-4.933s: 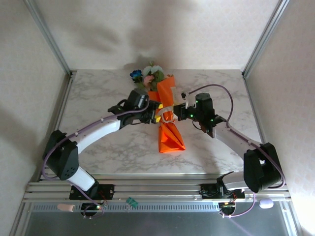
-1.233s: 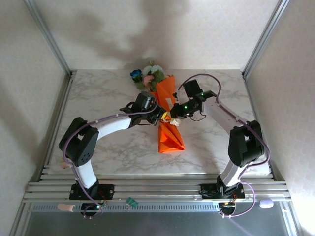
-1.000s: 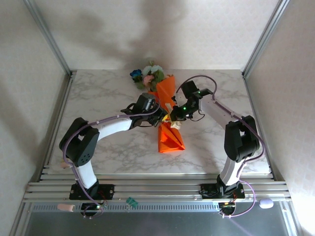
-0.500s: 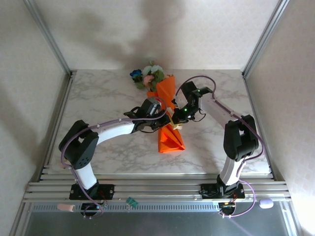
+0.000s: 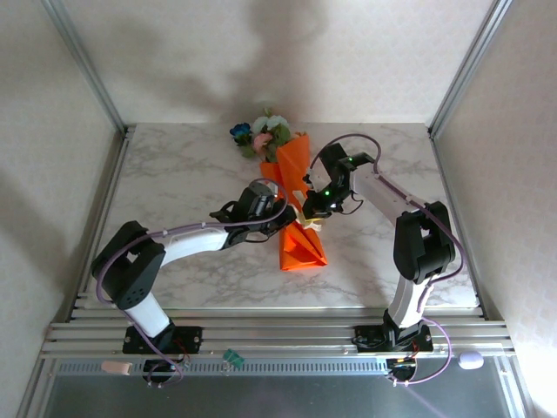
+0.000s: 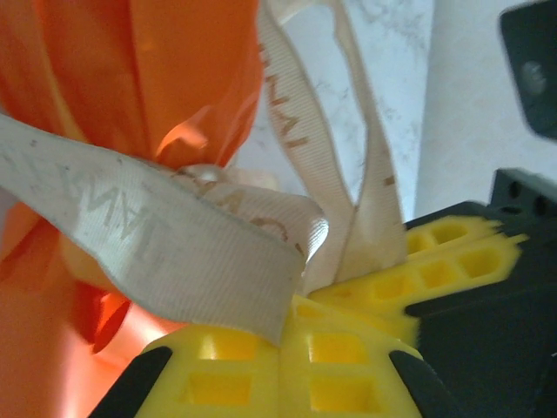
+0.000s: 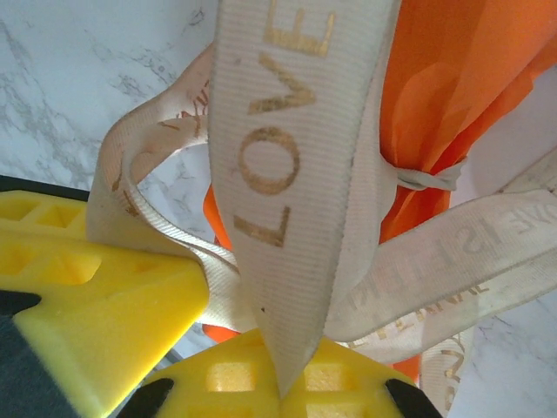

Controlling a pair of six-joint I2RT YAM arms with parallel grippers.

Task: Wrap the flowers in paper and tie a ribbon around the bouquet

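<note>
1. one bouquet (image 5: 294,165) lies on the marble surface (image 5: 174,174), about midway across it. its wide end points at the far wall and its narrow end at the arm bases.
2. one bunch of flowers (image 5: 264,135) spills from the wide end: pink, white and pale-green heads, with a single blue bloom (image 5: 239,131) on the bunch's left edge.
3. one sheet of orange paper (image 6: 148,78) forms the cone, gathered tight at the waist and flaring again below it.
4. one ribbon (image 7: 287,174), cream with gold lettering, goes round that waist. several loops and tails stand off it.
5. two arms reach in and meet at the waist. the left jaws are pressed together on a flat strand of the ribbon, which runs in between the yellow pads (image 6: 278,374). the right jaws are likewise pressed together, pinching the lettered strand between their pads (image 7: 287,383). the two pairs sit just beside each other; whether they touch i cannot tell.
6. against the earliest frame, the arms no longer flank the bouquet with their wrists held apart. the right arm has folded up steeply, the left wrist has come in toward the waist, and the bouquet lies where it lay.
</note>
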